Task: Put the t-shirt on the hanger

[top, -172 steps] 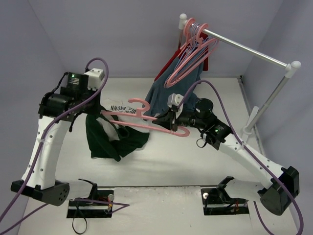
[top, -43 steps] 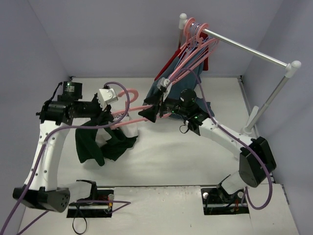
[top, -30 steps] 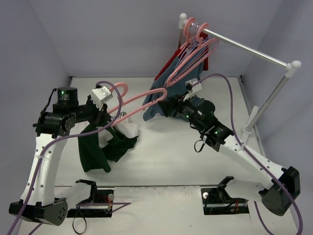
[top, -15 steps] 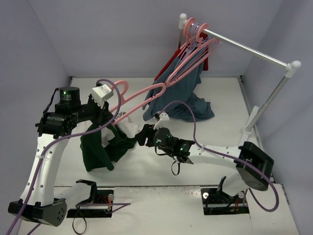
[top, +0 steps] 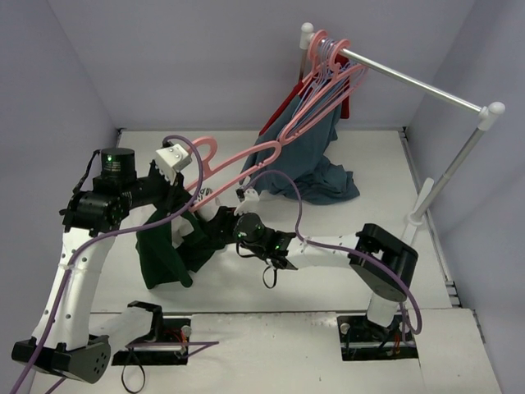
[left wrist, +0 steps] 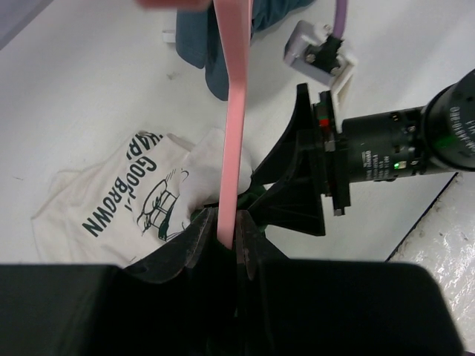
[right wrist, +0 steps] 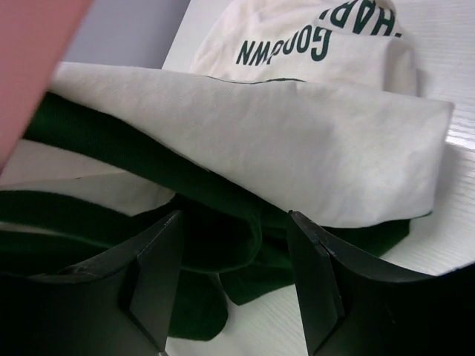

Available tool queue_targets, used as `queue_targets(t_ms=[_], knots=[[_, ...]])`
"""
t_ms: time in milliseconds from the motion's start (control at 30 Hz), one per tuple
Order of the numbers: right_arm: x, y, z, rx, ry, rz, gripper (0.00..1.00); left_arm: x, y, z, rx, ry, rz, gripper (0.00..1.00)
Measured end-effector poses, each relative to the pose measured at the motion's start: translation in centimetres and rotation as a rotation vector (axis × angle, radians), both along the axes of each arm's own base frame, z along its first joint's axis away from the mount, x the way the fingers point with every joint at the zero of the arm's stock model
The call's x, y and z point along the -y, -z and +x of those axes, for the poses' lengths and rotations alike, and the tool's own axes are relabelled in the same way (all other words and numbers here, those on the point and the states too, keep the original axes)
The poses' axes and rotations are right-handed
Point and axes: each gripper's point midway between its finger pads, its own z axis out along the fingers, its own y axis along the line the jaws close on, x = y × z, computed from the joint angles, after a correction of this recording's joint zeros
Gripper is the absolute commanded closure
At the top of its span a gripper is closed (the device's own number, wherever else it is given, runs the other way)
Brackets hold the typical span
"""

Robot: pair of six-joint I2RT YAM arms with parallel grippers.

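Beneath the right claw (right wrist: 236, 285), the t-shirt (right wrist: 312, 141) lies bunched.

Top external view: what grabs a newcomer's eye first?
The pink hanger, lifted at a slant over the middle of the table and clamped in the left gripper. Just below it the t-shirt lies crumpled, cream and dark green, with the right gripper open right at its folds. At back right, a rack carries more pink hangers and a blue-grey garment spilling onto the table.
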Motion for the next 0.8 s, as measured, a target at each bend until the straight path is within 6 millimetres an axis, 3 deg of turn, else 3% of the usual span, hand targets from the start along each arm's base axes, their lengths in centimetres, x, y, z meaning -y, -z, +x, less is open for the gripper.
queue_targets(t_ms=[167,333,400,467,567,800], knots=[[-1.0,1.9,-0.3,-0.023,-0.032,-0.022,0.6,0.2,-0.2,-0.3,0.004,0.006,-0.008,1.0],[-0.6,2.3,-0.5,-0.013,-0.038,-0.036,0.98,0.3,-0.6,-0.7,0.013,0.015,-0.018,1.0],[0.4,2.6,-0.7,0.0,-0.034,-0.058,1.0,0.4,-0.7,-0.9,0.017,0.023,-0.024,1.0],[2.1,2.6,-0.8,0.024,-0.022,-0.096,1.0,0.7,-1.0,-1.3,0.02,0.042,-0.037,1.0],[5.1,0.9,0.4,0.077,0.021,-0.127,1.0,1.3,-1.1,-2.0,0.023,0.077,-0.053,1.0],[15.0,-6.0,6.7,0.218,0.194,-0.163,1.0,2.4,0.4,-3.7,0.024,0.177,-0.046,1.0]])
